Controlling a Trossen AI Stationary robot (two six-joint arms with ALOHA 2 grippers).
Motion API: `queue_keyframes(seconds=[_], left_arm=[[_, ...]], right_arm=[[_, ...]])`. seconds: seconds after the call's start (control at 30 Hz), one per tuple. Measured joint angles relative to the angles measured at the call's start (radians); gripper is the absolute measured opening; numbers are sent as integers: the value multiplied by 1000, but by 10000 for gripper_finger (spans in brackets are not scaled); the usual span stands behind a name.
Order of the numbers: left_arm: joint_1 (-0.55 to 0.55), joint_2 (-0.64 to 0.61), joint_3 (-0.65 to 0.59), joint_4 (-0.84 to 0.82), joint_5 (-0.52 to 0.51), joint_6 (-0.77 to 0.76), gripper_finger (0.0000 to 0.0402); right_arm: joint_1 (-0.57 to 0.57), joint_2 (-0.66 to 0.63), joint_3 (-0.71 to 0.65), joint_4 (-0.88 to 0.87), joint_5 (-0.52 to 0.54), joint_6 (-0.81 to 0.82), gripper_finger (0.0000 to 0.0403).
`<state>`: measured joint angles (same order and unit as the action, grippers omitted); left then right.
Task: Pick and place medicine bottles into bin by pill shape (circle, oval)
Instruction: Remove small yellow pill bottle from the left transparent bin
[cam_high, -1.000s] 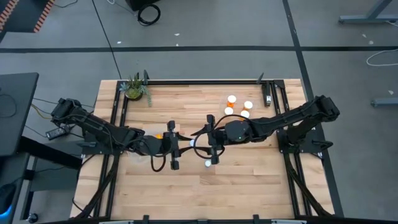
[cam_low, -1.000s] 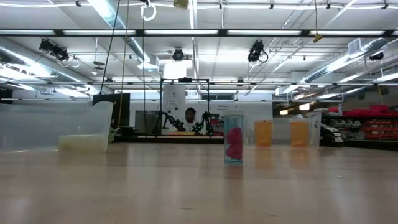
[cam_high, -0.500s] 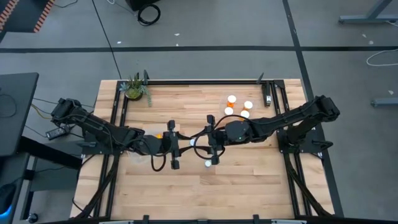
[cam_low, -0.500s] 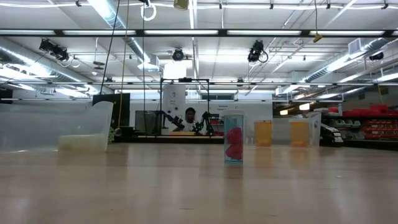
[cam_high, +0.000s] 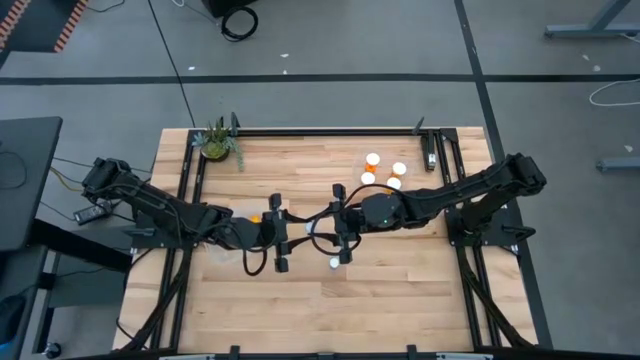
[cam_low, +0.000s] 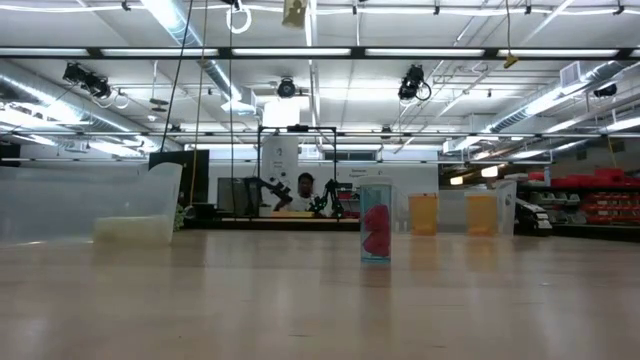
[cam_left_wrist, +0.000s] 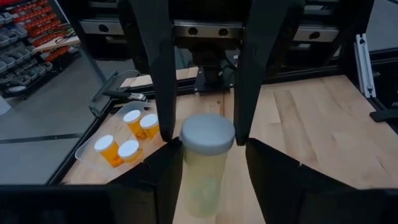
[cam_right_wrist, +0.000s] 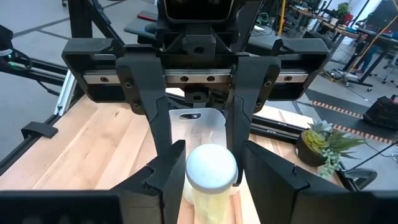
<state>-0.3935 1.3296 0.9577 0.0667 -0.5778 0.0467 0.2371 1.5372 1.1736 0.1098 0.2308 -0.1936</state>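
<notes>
white-capped orange bottles (cam_high: 383, 171), green plant (cam_high: 217, 141)

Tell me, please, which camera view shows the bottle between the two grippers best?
The left wrist view: the white-capped bottle fills the middle, between both grippers' fingers. The right wrist view shows it nearly as well. The high view hides it among the grippers; the low view misses it.

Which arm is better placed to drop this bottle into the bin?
Left. Both grippers meet at the bottle mid-table, but the bin sits right behind the left gripper; the right gripper would have to reach past it.
</notes>
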Motion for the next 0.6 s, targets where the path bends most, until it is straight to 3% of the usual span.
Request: queue_keyframes(seconds=[0.2,0.6], left_arm=[[0,0,0,-13,-3,0,192],[4,0,0,-18,-22,2,168]], right_arm=[[0,0,0,-1,0,1,165],[0,0,0,1,0,10,165]])
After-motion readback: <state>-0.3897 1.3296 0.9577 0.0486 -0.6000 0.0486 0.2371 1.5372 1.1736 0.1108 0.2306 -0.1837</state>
